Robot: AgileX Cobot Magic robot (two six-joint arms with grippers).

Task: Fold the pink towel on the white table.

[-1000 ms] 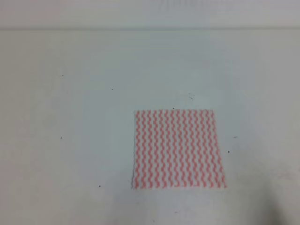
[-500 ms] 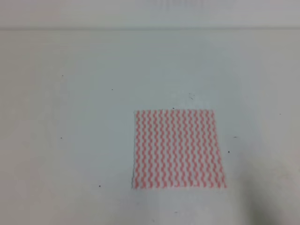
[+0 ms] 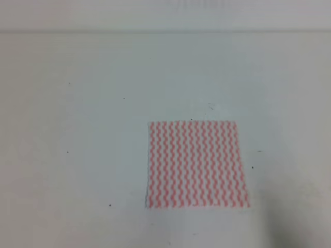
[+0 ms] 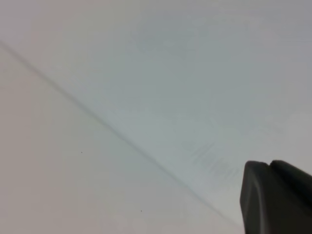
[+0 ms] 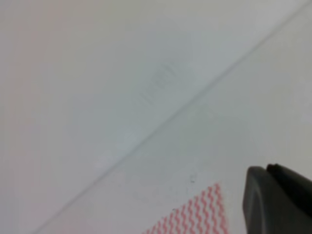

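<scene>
One cloth in play: the pink towel lies flat and squared-up on the white table, a bit right of centre and toward the near edge, nothing touching it. Neither arm shows up in the high view. Left gripper and right gripper each peek in as a dark chunk at their wrist view's corner, so can't tell whether they're spread or clenched. Right wrist view catches one towel corner.

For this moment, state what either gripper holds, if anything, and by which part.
Nothing is held. The pink towel lies flat on the white table with no gripper touching it; only a dark part of each gripper shows in the wrist views.
</scene>
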